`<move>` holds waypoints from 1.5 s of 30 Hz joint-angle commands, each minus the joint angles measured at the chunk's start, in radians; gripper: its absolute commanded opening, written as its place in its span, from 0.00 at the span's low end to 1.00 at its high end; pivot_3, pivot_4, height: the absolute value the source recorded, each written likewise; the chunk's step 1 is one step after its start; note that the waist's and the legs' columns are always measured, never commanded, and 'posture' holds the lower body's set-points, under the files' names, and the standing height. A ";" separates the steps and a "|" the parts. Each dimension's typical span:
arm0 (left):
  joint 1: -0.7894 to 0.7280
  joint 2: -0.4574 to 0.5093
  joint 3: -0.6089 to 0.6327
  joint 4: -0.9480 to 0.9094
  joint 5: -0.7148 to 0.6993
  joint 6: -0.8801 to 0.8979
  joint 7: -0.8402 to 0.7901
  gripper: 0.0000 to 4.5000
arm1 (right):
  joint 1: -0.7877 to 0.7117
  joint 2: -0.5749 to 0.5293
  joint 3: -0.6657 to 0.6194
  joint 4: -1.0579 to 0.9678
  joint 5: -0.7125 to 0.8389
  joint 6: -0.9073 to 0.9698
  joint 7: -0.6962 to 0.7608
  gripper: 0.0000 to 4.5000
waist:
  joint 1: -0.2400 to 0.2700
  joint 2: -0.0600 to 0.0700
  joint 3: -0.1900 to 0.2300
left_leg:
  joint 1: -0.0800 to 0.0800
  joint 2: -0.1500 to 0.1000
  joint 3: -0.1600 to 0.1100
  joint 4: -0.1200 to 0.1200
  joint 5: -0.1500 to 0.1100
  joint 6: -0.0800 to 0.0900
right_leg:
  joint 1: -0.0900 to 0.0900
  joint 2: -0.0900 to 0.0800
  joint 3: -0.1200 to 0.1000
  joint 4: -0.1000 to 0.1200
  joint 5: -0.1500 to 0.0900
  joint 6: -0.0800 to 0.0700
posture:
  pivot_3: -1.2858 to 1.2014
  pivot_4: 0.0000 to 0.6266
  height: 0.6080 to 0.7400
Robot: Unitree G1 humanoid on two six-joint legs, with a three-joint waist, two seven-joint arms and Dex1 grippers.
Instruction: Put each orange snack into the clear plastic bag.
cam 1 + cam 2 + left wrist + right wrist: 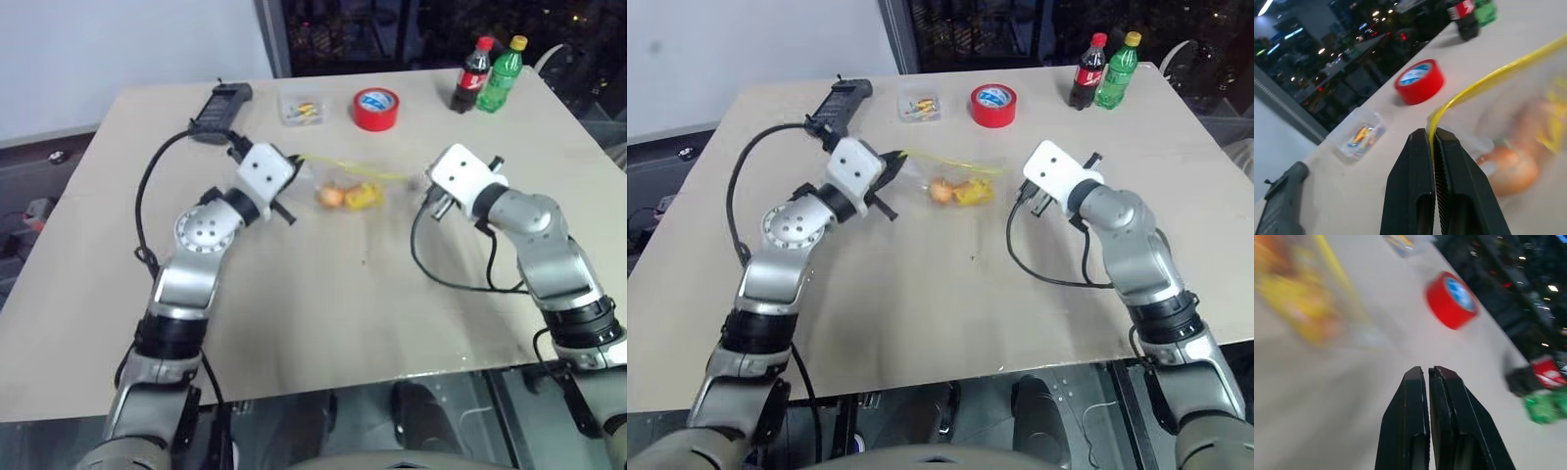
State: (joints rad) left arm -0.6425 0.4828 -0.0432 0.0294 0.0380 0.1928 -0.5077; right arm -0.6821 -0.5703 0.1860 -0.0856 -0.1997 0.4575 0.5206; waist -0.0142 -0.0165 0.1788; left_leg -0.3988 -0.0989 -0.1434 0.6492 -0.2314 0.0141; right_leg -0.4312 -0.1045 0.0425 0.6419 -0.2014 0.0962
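Note:
The clear plastic bag (351, 184) hangs just above the table's middle, its yellow seal strip (1484, 78) stretched to the right. My left gripper (1431, 133) is shut on the left end of that strip. Inside the bag lie an orange snack (331, 196) and, beside it, a yellow piece (364, 196); the bag's contents are blurred in the left wrist view. To the right of the bag, apart from it, my right gripper (1426, 370) is shut with nothing between its fingers.
A red tape roll (376, 108) and a small clear box (302, 108) sit behind the bag. Two bottles (488, 76) stand at the far right corner. A black device (220, 106) lies at the far left.

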 commanded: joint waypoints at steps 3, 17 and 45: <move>-0.239 -0.014 -0.003 0.241 0.011 -0.146 -0.002 0.00 | -0.125 -0.038 -0.085 0.083 0.031 -0.111 0.003 0.05 | -0.002 -0.001 0.000 | -0.001 -0.001 0.001 0.000 0.000 0.000 | 0.000 0.000 -0.001 -0.001 0.000 0.000 | 0.52 0.24 1.00; -0.505 -0.101 -0.022 0.554 0.008 -0.309 -0.019 0.00 | -0.035 -0.094 -0.172 0.017 0.070 -0.095 0.005 0.58 | -0.002 -0.001 0.000 | -0.006 -0.001 0.001 0.000 0.000 0.000 | -0.002 -0.001 -0.002 -0.005 0.000 0.000 | 0.52 0.24 1.00; -0.214 -0.048 -0.013 0.044 -0.030 -0.049 -0.066 0.00 | 0.096 0.113 -0.121 -0.242 0.572 0.299 0.204 0.58 | -0.025 0.000 0.000 | -0.015 0.000 -0.001 0.006 0.000 0.000 | -0.015 -0.001 0.002 0.005 0.001 0.001 | 0.52 0.24 1.00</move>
State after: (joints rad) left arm -0.8529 0.4257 -0.0828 0.1254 0.0172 0.1454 -0.5794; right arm -0.5645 -0.4599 0.0682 -0.3263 0.3652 0.7748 0.7308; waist -0.0391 -0.0165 0.1788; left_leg -0.4137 -0.0993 -0.1443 0.6552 -0.2312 0.0144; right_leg -0.4459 -0.1052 0.0446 0.6471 -0.2005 0.0971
